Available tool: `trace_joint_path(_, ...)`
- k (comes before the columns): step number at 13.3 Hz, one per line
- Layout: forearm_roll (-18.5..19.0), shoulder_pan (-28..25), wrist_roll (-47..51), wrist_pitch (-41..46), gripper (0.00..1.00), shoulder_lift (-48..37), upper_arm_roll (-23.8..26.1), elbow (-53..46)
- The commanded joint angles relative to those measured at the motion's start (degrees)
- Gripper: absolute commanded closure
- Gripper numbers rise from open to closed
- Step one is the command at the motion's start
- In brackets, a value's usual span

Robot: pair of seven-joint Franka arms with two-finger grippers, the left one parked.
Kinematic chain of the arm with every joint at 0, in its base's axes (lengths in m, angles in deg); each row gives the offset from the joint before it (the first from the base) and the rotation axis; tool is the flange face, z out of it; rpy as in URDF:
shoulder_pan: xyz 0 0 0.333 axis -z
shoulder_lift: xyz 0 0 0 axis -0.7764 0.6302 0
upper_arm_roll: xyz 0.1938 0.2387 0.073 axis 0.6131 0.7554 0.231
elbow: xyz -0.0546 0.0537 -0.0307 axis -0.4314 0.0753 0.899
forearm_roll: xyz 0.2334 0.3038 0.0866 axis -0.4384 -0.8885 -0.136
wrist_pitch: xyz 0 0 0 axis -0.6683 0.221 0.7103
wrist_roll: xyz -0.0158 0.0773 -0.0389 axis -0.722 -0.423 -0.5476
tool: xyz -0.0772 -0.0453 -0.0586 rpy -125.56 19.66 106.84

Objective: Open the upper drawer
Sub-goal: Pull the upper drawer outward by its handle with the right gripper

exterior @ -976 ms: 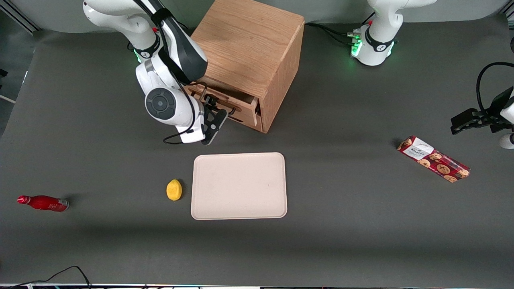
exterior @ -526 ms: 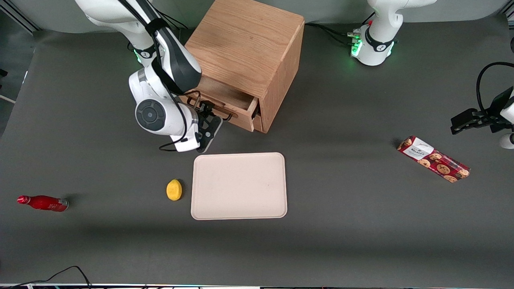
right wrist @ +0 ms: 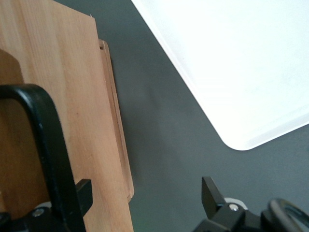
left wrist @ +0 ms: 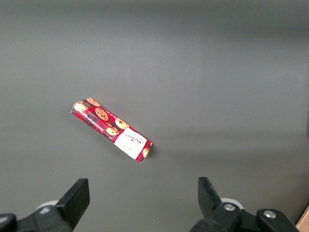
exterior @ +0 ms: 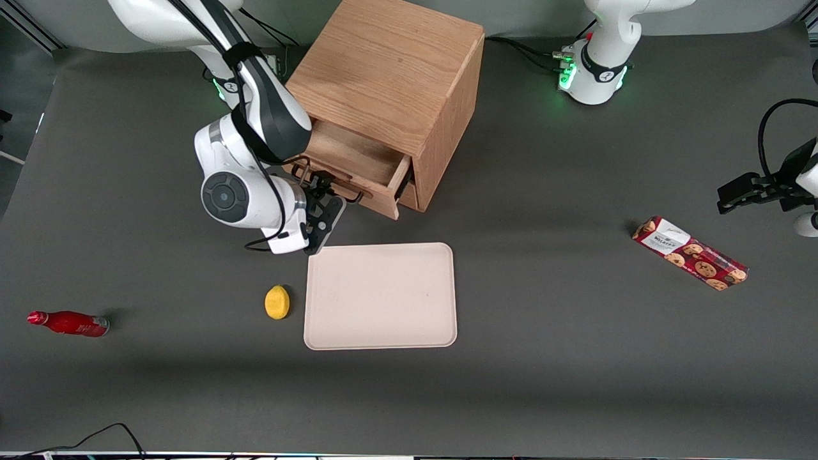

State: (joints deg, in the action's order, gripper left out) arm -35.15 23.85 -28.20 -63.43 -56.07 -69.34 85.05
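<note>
Now claw (exterior: 321,189) on upper drawer (exterior: 358,167) handle (right wrist: 50,147)

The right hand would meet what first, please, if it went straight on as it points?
Pointing down beside the upper drawer, the hand would probably meet bare table first, beside the tray; depth is unclear.

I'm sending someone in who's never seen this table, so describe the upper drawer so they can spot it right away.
Find the oak box cabinet standing on the dark table. The upper drawer is the higher of its two drawers, partly pulled out, its wooden tray showing. The gripper is at its thin dark bar handle; the lower drawer below is not pulled out as far.
</note>
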Motion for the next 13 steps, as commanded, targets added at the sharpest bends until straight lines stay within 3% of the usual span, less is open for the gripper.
trace_joint_path(1,-0.9,1.2,-2.7,0.0,0.00,2.7,-0.2,-1.8)
trace_joint_path(13,-2.0,4.7,-7.0,0.5,0.00,6.7,-0.4,-6.9)
